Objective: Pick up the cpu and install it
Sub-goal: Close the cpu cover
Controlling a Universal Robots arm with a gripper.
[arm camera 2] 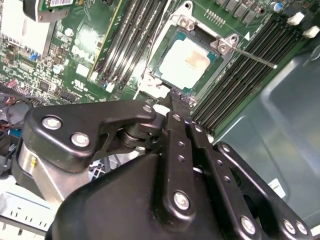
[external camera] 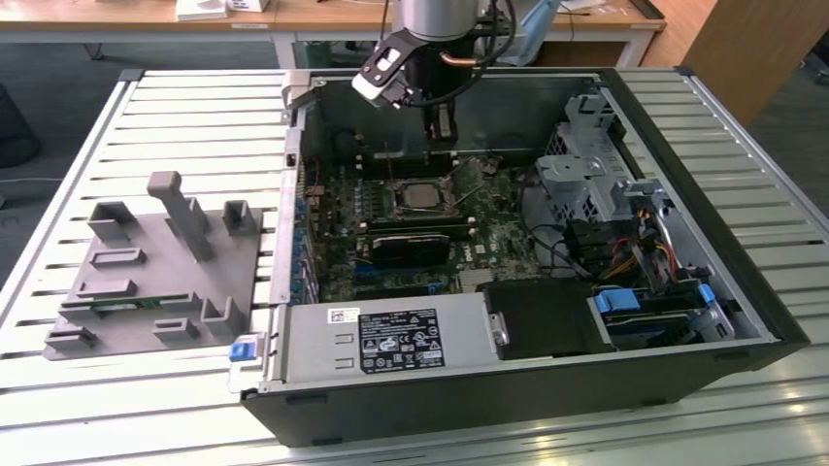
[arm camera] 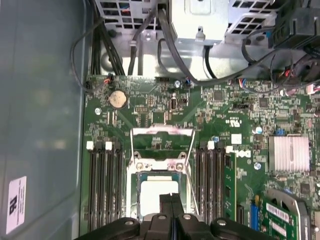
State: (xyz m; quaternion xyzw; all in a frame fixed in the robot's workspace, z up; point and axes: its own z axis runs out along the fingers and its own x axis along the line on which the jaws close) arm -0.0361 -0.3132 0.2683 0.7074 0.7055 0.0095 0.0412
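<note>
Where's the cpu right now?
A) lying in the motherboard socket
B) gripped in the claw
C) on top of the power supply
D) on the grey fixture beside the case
A: in the second wrist view the cpu lies silver top up in the motherboard socket, and the shut claw at its edge holds nothing.

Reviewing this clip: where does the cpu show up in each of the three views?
Exterior view: the cpu lies in the socket, under the gripper in the picture.
Second wrist view: the cpu lies in the socket, just beyond the gripper.
First wrist view: the cpu lies between the memory slots, partly behind the gripper.
Shared landmark: the gripper's tip beside the cpu.
</note>
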